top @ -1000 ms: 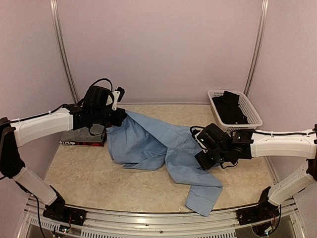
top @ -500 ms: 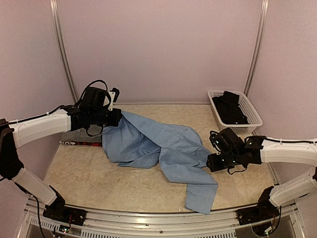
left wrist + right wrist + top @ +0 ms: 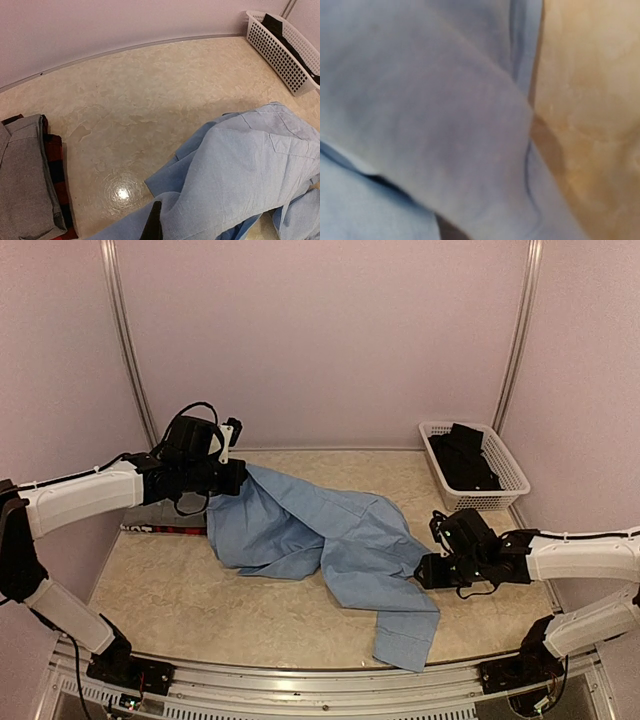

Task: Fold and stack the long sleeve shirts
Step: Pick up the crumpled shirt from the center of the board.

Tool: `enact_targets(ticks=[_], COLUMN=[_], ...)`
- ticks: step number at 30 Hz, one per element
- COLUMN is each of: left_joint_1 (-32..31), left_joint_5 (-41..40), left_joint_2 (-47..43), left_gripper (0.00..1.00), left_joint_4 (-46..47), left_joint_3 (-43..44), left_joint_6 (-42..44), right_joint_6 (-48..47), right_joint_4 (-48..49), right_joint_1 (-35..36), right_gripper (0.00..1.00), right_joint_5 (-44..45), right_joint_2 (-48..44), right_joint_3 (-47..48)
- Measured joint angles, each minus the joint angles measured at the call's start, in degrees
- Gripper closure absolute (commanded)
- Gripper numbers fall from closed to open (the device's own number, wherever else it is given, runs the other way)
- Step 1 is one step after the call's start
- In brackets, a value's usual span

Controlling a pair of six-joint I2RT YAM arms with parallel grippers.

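Rightward and lower went the right gripper over the last second, just a little, at the right end of the light blue shirt, and the cloth lay much as before; the left gripper barely shifted. Its jaws were clamped on a raised corner of the shirt, near the folded grey shirt lying on the red-and-black plaid shirt. How the right jaws stood I could not tell, as cloth filled that wrist view. The blue shirt lay crumpled mid-table, one sleeve trailing toward the near edge. Spreading it well probably called for pulling both ends apart evenly and low, without dragging it onto the stack
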Motion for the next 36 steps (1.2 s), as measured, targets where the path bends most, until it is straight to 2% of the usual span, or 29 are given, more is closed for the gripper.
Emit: enact_targets(ticks=[11, 24, 27, 31, 36], left_joint_1=[0.0, 0.0, 0.0, 0.0, 0.0], left_joint_5=[0.3, 0.4, 0.4, 0.3, -0.2], left_joint_2=[0.0, 0.0, 0.0, 0.0, 0.0], left_gripper=[1.00, 1.00, 1.00, 1.00, 1.00], left_joint_4=[0.3, 0.4, 0.5, 0.8, 0.8], left_joint_3=[-0.2, -0.7, -1.1, -1.5, -2.2], left_joint_6=[0.0, 0.0, 0.0, 0.0, 0.0], right_joint_6=[1.9, 2.1, 1.6, 0.9, -1.4], right_joint_4=[9.6, 20.5, 23.1, 27.0, 27.0], right_joint_1=[-3.7, -4.5, -4.7, -5.8, -7.4], right_gripper=[0.63, 0.72, 0.80, 1.00, 1.00], right_joint_5=[-2.6, -4.1, -4.5, -6.0, -8.3], right_joint_2=[-1.6, -1.5, -1.5, -0.9, -1.0], right_joint_3=[-4.4, -7.6, -8.4, -9.6, -9.0])
